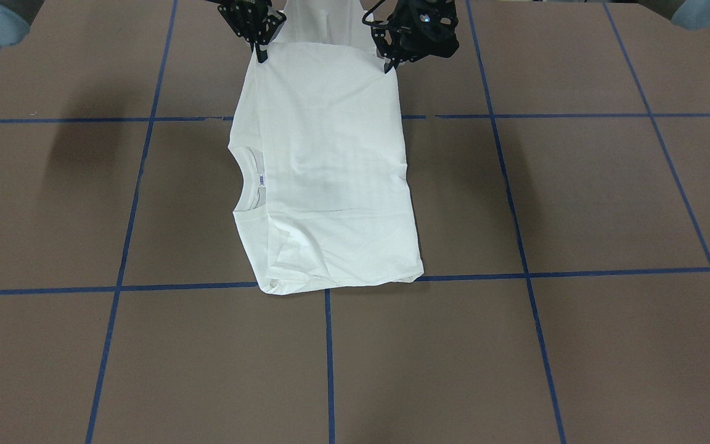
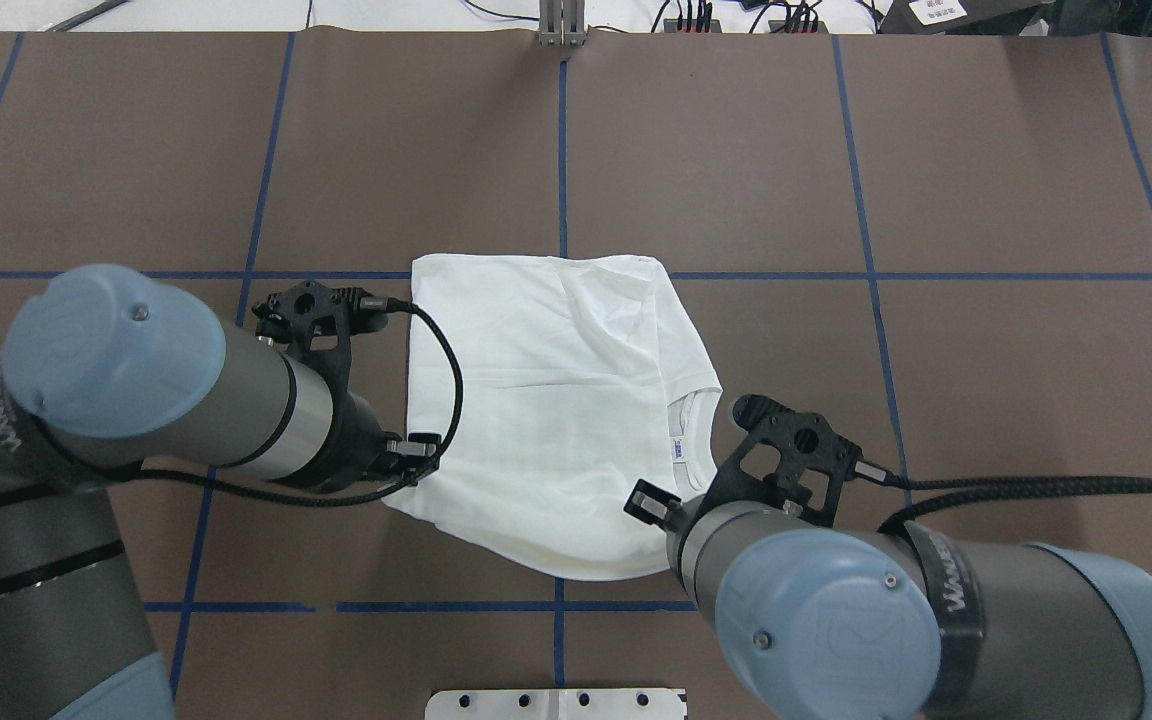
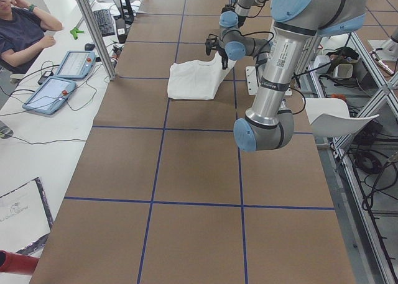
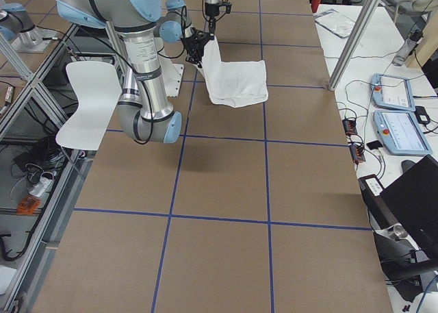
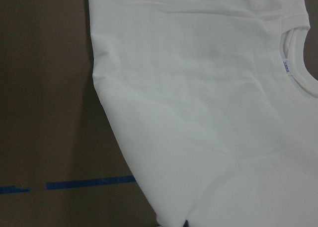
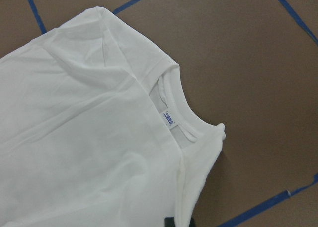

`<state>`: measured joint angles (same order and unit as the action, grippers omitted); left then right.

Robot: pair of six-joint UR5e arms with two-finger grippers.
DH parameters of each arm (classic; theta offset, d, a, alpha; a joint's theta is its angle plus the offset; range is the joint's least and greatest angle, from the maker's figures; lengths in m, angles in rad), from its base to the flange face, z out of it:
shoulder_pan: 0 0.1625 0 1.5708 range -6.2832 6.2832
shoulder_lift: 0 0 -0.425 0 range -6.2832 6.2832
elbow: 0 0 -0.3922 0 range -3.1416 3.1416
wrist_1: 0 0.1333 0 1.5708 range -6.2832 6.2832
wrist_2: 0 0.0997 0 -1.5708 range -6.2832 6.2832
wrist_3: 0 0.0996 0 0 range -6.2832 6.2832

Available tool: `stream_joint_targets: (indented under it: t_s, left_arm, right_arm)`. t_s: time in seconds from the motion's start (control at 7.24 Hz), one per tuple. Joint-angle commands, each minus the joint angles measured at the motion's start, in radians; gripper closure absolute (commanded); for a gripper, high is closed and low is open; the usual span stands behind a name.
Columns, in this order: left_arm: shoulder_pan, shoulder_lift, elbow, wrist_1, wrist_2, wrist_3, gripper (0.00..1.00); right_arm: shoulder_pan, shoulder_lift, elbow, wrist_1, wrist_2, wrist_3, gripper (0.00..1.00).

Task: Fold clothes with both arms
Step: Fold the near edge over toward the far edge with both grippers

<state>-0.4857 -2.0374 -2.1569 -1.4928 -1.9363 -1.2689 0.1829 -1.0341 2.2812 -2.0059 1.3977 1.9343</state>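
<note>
White T-shirt [image 1: 330, 172], folded to rectangle, centre of brown table [image 1: 577, 197], toward robot-side edge. Ribbed collar [image 1: 245, 179] with blue-printed neck label [image 1: 261, 180] faces table's end on robot's right. Robot-side edge of shirt raised off table, rest flat. Left gripper [image 1: 389, 65]: jaws clenched on one raised corner. Right gripper [image 1: 261, 55]: jaws clenched on other raised corner, collar side. Blue tape grid [image 1: 527, 271] across tabletop.

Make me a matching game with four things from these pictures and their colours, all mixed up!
Things:
1. T-shirt
2. tape lines
3. table
4. left gripper

Colours:
a. brown
b. white
c. black
d. blue

Right pairs: 1-b, 2-d, 3-a, 4-c.
</note>
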Motion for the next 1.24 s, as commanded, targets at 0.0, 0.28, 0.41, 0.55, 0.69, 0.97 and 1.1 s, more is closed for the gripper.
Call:
stream_joint_targets:
  t_s: [0.0, 0.28, 0.41, 0.55, 0.69, 0.97, 1.1]
  left_arm:
    - [-0.082, -0.053, 0.121, -0.006, 0.032, 0.075, 1.00]
    - [-0.126, -0.105, 0.269, -0.067, 0.071, 0.120, 1.00]
    - [-0.132, -0.121, 0.349, -0.128, 0.101, 0.134, 1.00]
    - [-0.134, -0.135, 0.424, -0.195, 0.123, 0.135, 1.00]
    - [-0.151, -0.153, 0.493, -0.251, 0.128, 0.137, 1.00]
    - [-0.168, -0.187, 0.593, -0.287, 0.178, 0.184, 1.00]
    - [-0.171, -0.191, 0.623, -0.314, 0.178, 0.186, 1.00]
  right_arm:
    - [0.117, 0.032, -0.139, 0.152, 0.004, -0.095, 1.00]
    - [0.211, 0.095, -0.323, 0.272, 0.007, -0.148, 1.00]
    - [0.248, 0.118, -0.397, 0.312, 0.009, -0.178, 1.00]
    - [0.274, 0.167, -0.496, 0.344, 0.012, -0.190, 1.00]
    - [0.295, 0.214, -0.608, 0.407, 0.017, -0.202, 1.00]
    - [0.335, 0.275, -0.802, 0.524, 0.033, -0.234, 1.00]
    - [0.339, 0.276, -0.846, 0.565, 0.034, -0.239, 1.00]
